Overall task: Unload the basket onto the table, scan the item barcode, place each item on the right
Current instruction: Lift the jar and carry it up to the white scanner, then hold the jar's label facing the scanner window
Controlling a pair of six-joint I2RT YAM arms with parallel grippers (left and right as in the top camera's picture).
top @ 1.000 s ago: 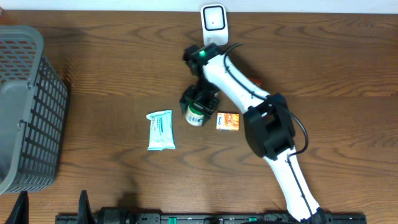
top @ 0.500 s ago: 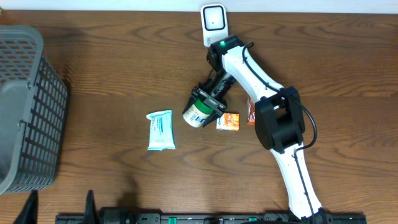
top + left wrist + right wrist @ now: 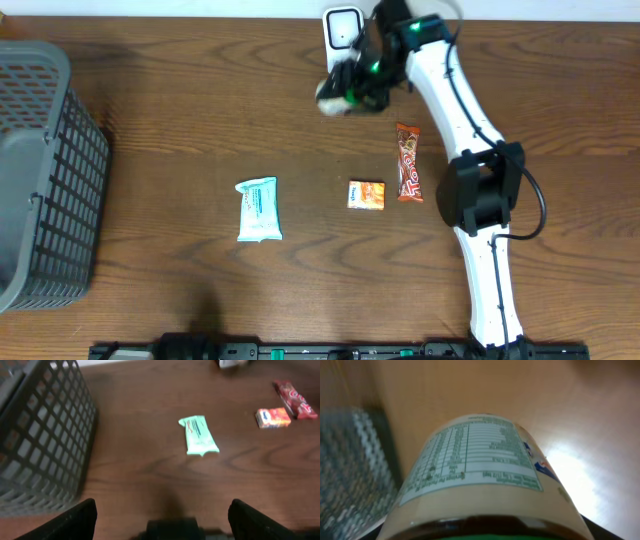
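A jar with a cream body, a white printed label and a green lid point(image 3: 338, 96) hangs blurred just below the white scanner point(image 3: 343, 26) at the table's far edge. My right gripper point(image 3: 364, 84) is shut on it. In the right wrist view the jar point(image 3: 480, 475) fills the frame, its nutrition table facing the camera, and it hides the fingers. My left gripper point(image 3: 167, 521) is open and empty well above the near table edge. It shows at the bottom edge of the overhead view.
On the table lie a green-and-white packet point(image 3: 259, 209), a small orange box point(image 3: 366, 195) and a red candy bar point(image 3: 408, 162). A grey mesh basket point(image 3: 40, 170) stands at the left edge, close to the left gripper's side point(image 3: 40, 435).
The right arm has lifted the jar from the middle of the table and carried it back and right, up to the scanner. The red candy bar now shows. The left gripper stayed open.
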